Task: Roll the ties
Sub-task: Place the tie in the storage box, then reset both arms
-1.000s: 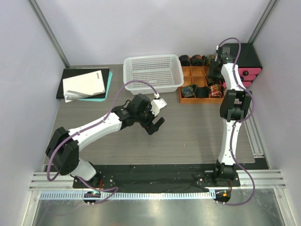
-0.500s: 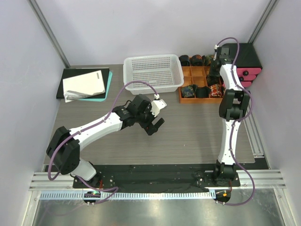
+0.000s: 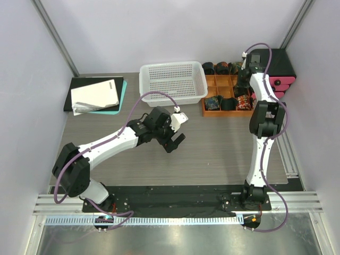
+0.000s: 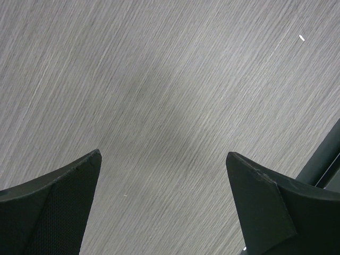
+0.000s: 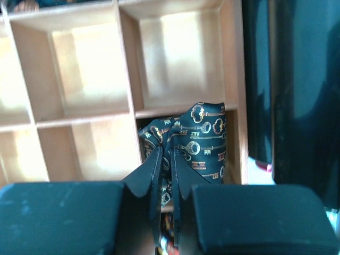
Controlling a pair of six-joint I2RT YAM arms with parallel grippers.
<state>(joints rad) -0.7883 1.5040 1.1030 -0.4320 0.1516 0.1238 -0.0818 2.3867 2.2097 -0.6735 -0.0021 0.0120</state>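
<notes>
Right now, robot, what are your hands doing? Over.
Left gripper open over the table, holding nothing. Right gripper shut at the key-patterned tie in the wooden organizer; grip unclear. Nothing blocking seen.

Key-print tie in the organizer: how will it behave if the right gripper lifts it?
Probably floppy: the tie sits bunched in soft folds inside its organizer compartment. Likely to unroll or trail, since the right gripper seems to pinch only one fold. Likely light, being thin fabric.
</notes>
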